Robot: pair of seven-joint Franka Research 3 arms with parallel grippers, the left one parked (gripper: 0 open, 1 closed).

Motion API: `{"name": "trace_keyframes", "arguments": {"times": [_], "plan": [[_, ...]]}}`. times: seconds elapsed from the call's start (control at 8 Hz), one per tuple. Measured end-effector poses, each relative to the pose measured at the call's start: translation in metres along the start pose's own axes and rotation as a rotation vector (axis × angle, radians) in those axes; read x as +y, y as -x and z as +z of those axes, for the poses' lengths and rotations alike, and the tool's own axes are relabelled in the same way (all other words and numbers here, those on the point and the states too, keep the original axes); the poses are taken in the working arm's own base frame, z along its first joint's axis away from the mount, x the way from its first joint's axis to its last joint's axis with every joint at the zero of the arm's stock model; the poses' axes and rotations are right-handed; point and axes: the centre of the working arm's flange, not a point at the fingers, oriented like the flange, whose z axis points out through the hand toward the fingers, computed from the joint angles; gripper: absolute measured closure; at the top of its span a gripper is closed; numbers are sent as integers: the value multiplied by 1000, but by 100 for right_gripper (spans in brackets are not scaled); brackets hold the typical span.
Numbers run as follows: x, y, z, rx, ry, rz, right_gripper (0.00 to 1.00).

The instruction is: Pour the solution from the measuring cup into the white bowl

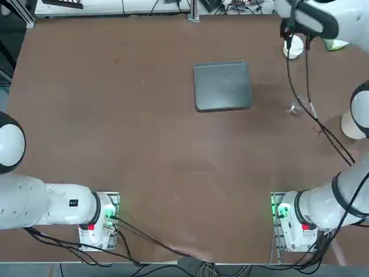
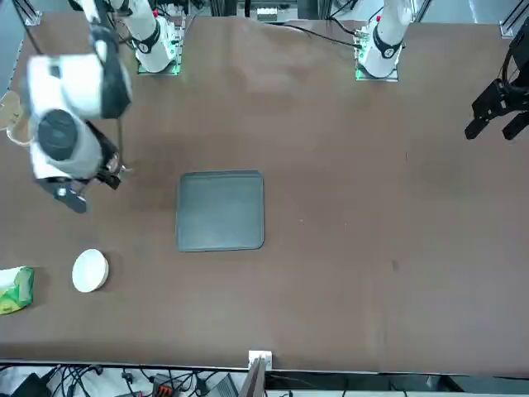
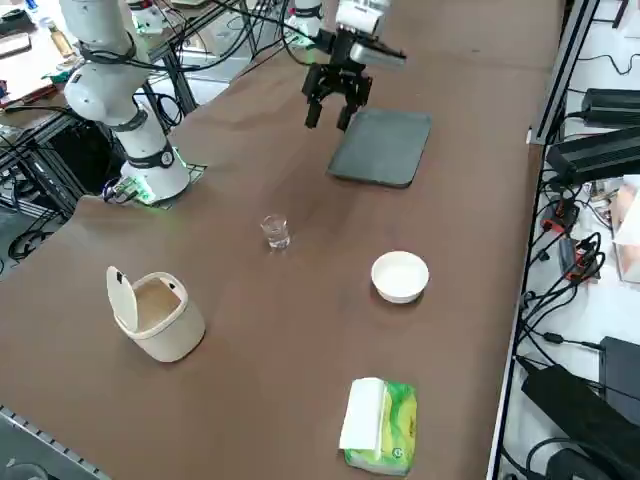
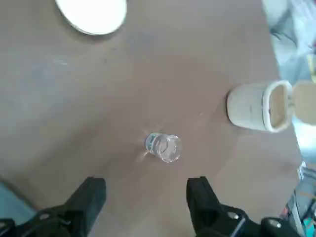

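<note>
the measuring cup (image 3: 275, 232) is standing upright on the brown table (image 3: 300, 330), looking tiny, clear and glassy, its rim rounded and its see-through wall catching glints, with faint markings showing on its side. it is sitting between the white bowl (image 3: 400, 277) and the open-lidded off-white container (image 3: 165, 325). the right gripper (image 4: 146, 190) is hovering near the cup, its jaws standing wide, holding nothing.

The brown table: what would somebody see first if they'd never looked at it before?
Probably the flat dark grey rectangular tray, near the middle of the far half. Next, the small round white bowl, beyond the tiny clear measuring cup. The open black right gripper hangs above the table.
</note>
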Motion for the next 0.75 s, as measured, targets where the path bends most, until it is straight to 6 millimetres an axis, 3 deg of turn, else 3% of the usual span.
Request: {"name": "trace_keyframes", "arguments": {"times": [0.38,0.75], "plan": [[-47,5,87,22,178,345,0],[-80,4,172,49,352,671,0]]}}
